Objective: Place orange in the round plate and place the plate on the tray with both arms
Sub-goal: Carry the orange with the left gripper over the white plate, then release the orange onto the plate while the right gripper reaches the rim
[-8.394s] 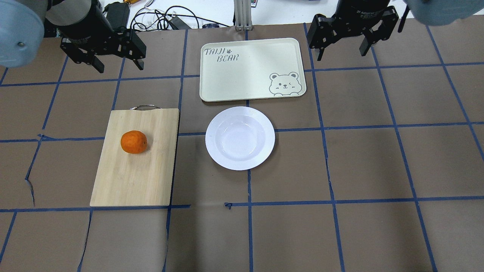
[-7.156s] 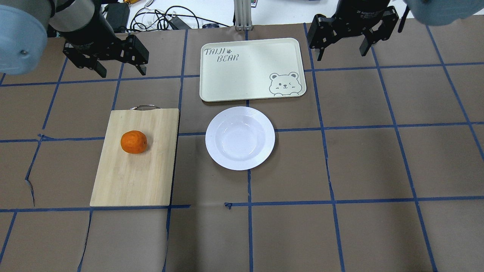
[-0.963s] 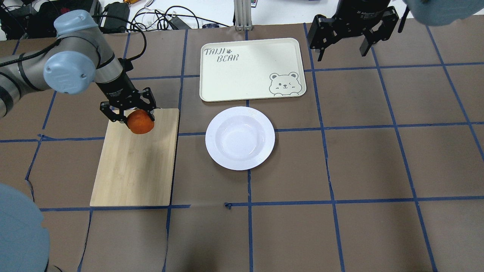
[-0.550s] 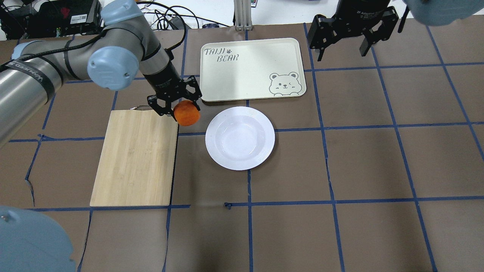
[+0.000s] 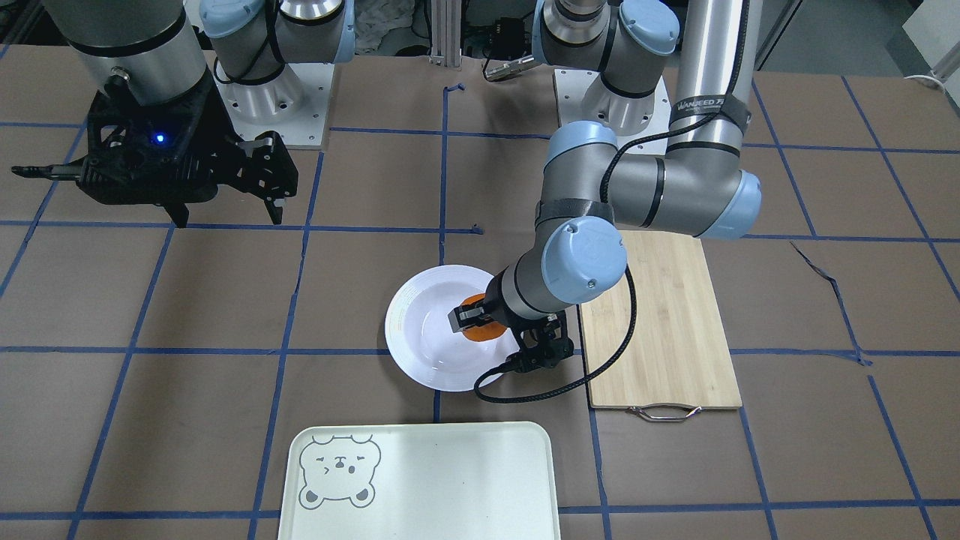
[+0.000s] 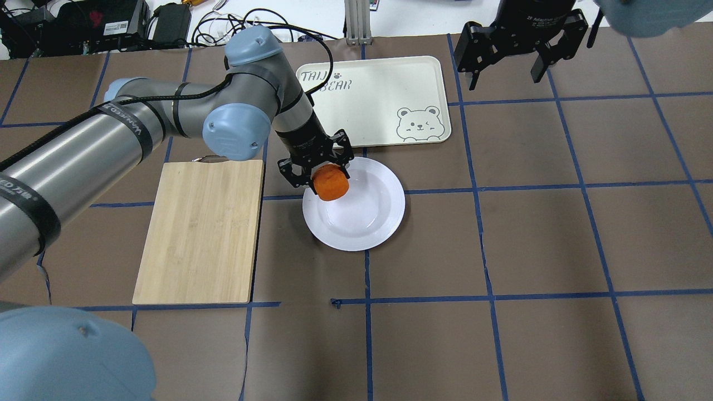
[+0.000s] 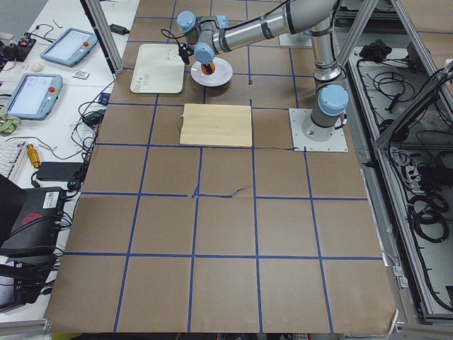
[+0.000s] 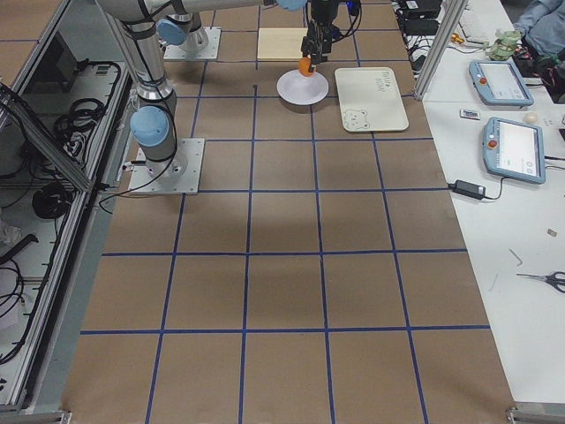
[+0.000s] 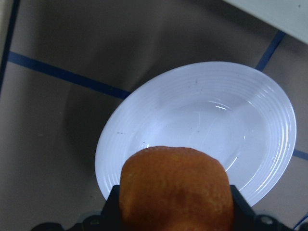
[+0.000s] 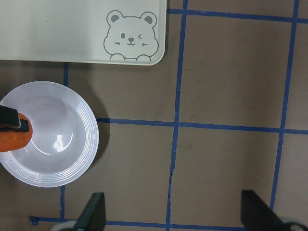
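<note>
The orange (image 6: pixel 330 184) hangs over the left part of the round white plate (image 6: pixel 380 220), and my left gripper (image 6: pixel 325 175) is shut on it. In the left wrist view the orange (image 9: pixel 175 192) fills the lower middle, with the plate (image 9: pixel 226 115) below it. The front-facing view shows the orange (image 5: pixel 472 331) partly hidden by the left wrist. The pale tray (image 6: pixel 367 108) with a bear drawing lies just beyond the plate. My right gripper (image 6: pixel 506 78) hangs open and holds nothing, to the right of the tray's far corner.
A bamboo cutting board (image 6: pixel 200 234) with a metal handle lies left of the plate, nothing on it. Cables and boxes sit past the table's far edge. Brown table surface (image 6: pixel 529 250) with blue tape lines spreads to the right and front.
The left arm took the orange off the cutting board and carried it rightwards until it hung over the plate. The right arm stayed still.
</note>
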`<act>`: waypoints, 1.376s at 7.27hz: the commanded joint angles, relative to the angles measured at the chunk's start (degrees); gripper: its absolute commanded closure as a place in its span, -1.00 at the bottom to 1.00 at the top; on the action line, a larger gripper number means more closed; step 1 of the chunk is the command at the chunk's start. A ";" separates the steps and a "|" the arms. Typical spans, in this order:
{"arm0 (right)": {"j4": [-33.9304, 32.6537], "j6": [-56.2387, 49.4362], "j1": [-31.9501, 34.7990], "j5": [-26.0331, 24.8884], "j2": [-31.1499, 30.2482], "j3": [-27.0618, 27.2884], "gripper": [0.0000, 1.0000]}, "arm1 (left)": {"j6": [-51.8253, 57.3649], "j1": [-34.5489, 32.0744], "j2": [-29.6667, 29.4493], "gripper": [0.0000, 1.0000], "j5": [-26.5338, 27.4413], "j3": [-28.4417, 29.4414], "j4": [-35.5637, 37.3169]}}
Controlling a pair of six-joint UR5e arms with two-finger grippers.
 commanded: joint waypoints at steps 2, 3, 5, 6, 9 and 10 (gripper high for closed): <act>-0.09 0.02 -1.71 1.95 0.48 0.17 -1.00 | -1.23 -1.83 -0.97 -1.00 0.31 -1.34 3.68; -0.70 0.02 -1.89 2.57 0.83 1.05 -1.00 | -0.62 -1.74 0.43 -1.00 0.66 -0.91 3.77; -9.44 0.02 -1.89 6.06 1.62 7.60 -1.00 | 5.67 0.87 3.50 -1.00 12.28 4.85 1.94; -16.11 0.54 -1.71 9.75 2.15 13.13 -1.00 | 11.89 5.42 5.00 -1.00 13.57 8.99 -4.17; -34.75 1.51 -1.01 20.74 5.21 27.82 -1.00 | 20.31 12.49 9.74 -1.00 30.66 12.99 -11.59; -39.07 3.34 -0.84 24.86 7.75 30.99 -1.00 | 20.13 12.76 10.11 -1.00 29.07 12.98 -9.70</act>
